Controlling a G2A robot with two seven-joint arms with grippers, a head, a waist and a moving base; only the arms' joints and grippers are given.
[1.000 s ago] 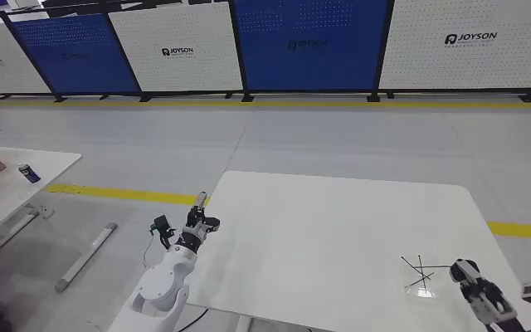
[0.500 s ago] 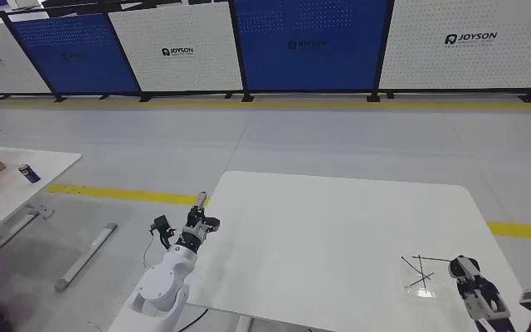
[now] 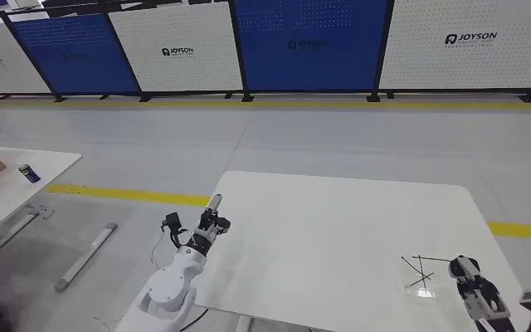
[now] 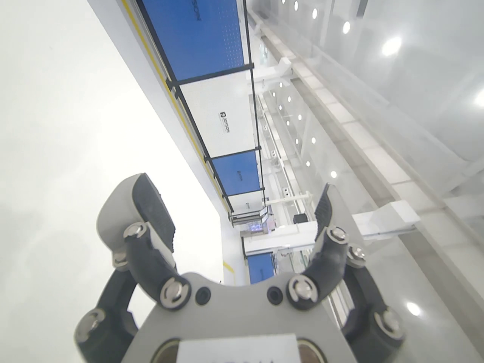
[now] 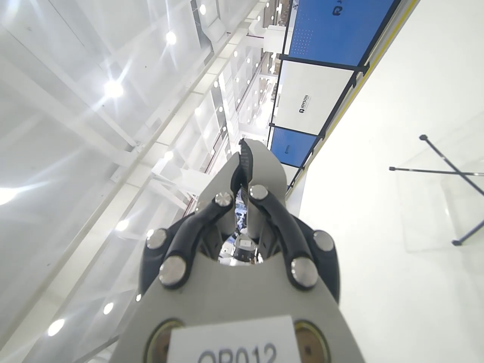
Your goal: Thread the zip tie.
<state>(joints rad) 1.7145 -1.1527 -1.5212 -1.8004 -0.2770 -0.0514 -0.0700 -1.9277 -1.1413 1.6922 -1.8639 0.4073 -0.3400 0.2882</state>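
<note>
Clear flat sheet or shallow tray, hard to tell which, at 4 o'clock on the white table. Carrying a few thin black zip ties, crossed over each other, some ends past its rim. Too fine to count; partly cut off in the right wrist view. Just at 3 o'clock of the ties, right gripper, fingers pressed together on one end of another thin black zip tie. At the table's 9 o'clock edge, left gripper, jaws spread wide, empty.
</note>
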